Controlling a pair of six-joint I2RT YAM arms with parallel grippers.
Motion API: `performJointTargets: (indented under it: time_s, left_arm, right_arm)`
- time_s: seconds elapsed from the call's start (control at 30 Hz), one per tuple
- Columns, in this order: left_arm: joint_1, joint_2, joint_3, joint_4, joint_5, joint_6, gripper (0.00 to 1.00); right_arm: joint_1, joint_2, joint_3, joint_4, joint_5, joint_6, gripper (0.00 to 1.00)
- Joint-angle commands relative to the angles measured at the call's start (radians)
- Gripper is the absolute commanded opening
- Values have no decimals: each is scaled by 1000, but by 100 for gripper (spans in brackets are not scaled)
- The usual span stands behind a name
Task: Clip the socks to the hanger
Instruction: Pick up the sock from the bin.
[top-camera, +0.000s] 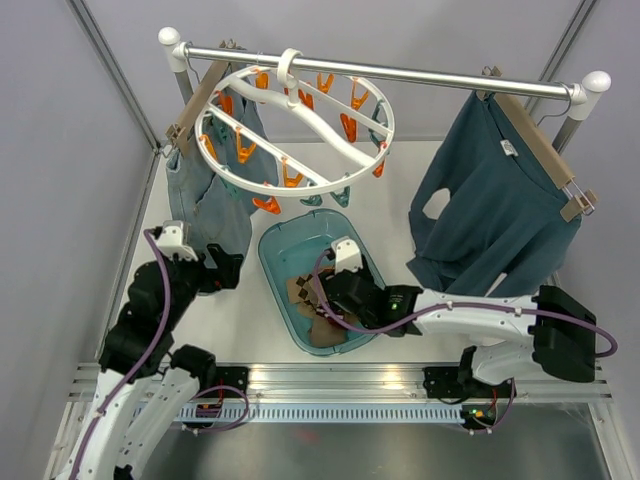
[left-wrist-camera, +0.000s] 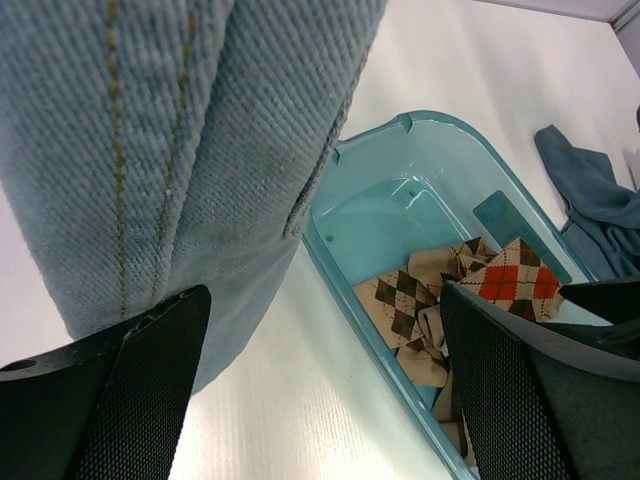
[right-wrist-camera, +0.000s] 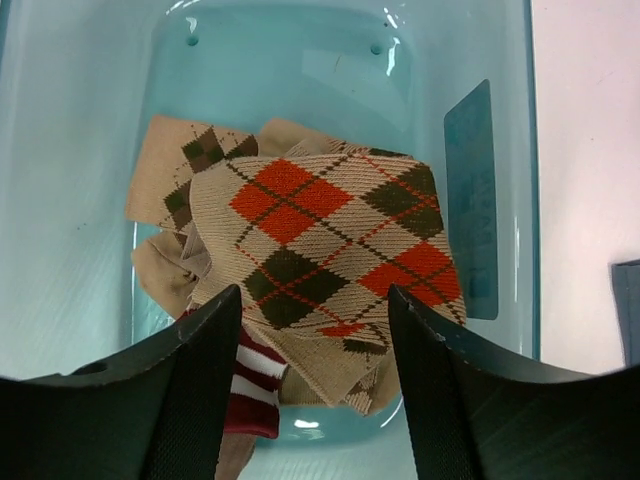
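Note:
Several tan argyle socks (right-wrist-camera: 320, 230) lie piled in a teal tub (right-wrist-camera: 90, 120), also seen from above (top-camera: 305, 292) and in the left wrist view (left-wrist-camera: 450, 290). One has a red-and-white striped cuff (right-wrist-camera: 250, 390). My right gripper (right-wrist-camera: 315, 330) is open and hovers just above the pile, its fingers either side of the top sock; it shows from above (top-camera: 335, 290). The round white ring hanger (top-camera: 295, 125) with orange and teal pins hangs from the rail. My left gripper (left-wrist-camera: 320, 380) is open and empty over the table, left of the tub, beside the jeans (left-wrist-camera: 170, 150).
Blue-grey jeans (top-camera: 205, 190) hang at the left of the metal rail (top-camera: 400, 72). Teal trousers hang on a wooden hanger at the right. The tub (top-camera: 275, 250) sits mid-table below the ring hanger.

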Motion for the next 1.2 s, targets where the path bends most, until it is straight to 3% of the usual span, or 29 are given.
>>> performJointTargets:
  time_s: [0.0, 0.37, 0.57, 0.6, 0.73, 0.87, 0.97, 1.0, 1.17]
  left_arm:
    - [5, 11, 1, 19, 20, -7, 100]
    - [4, 26, -2, 27, 48, -5, 100]
    - [4, 41, -3, 55, 157, -1, 99]
    - [4, 43, -3, 59, 177, -2, 98]
    - [4, 64, -7, 96, 247, -48, 95]
    - [4, 40, -101, 248, 342, -154, 94]
    - [4, 20, -230, 505, 449, -200, 93]
    - [4, 18, -256, 647, 474, -203, 93]
    - [2, 23, -359, 903, 545, -139, 93]
  right_arm:
    - [5, 27, 5, 50, 24, -6, 65]
    - [5, 101, 15, 84, 32, -1, 54]
    - [4, 115, 21, 83, 33, 3, 36]
    - [2, 115, 25, 78, 32, 5, 26]
    - [-2, 81, 42, 47, 25, 23, 8]
    - [-2, 6, 83, -32, -4, 49, 5]
    - [-8, -61, 143, -121, -45, 71, 5]
    - [-11, -104, 169, -140, -60, 79, 5]
    - [-41, -229, 226, -224, -224, 132, 5]
